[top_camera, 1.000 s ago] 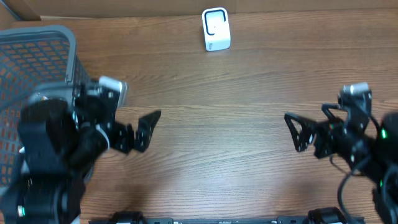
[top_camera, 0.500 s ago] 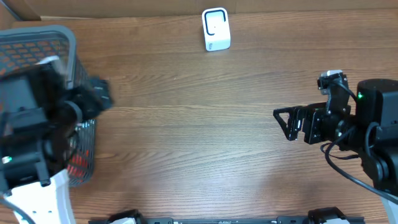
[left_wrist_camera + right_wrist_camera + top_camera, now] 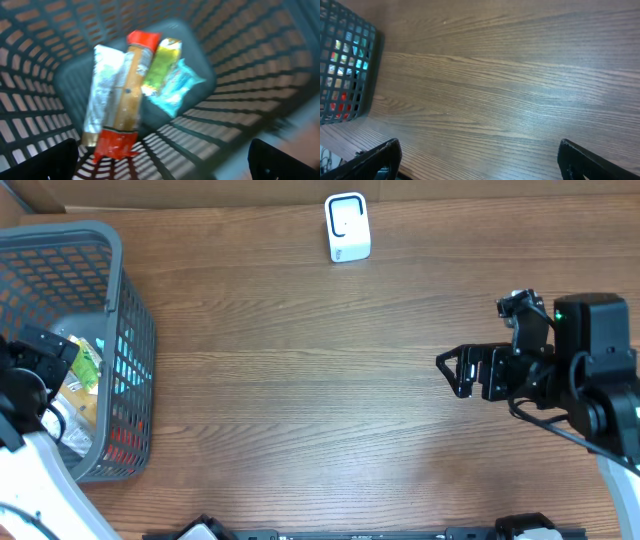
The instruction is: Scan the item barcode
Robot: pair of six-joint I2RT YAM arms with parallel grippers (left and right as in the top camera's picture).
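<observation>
In the grey basket (image 3: 118, 300), at the bench's (image 3: 300, 400) left end, lie the items. The left wrist view looks down on four of them on the basket floor: a long packet (image 3: 125, 100) w/ red ends, lying lengthwise and overlapping a silvery packet (image 3: 102, 95) on its left. A green packet (image 3: 164, 62) touches its right side near the upper end, and a cyan packet (image 3: 176, 89) sits against the green one, lower right. The view is blurred, so no print or barcode is legible on any. The left arm (image 3: 25, 380) is over the basket's near-left part. The left jaws are released, w/ both fingertips (image 3: 50, 160) at the bottom corners of the wrist view, wide apart. They are above the packets, touch none of them, and have nothing btwn them. The right arm (image 3: 585, 370) is well to the right of the basket, over the wood. The right jaws are likewise released and empty, spread wide and pointing back toward the basket, w/ fingertips (image 3: 377, 160) at the lower corners of the right wrist view. That view catches one end of the basket at upper left, w/ red and cyan showing thru the mesh. The white scanner (image 3: 347, 227) stands at the bench's far edge, well right of the basket and apart from both arms.
</observation>
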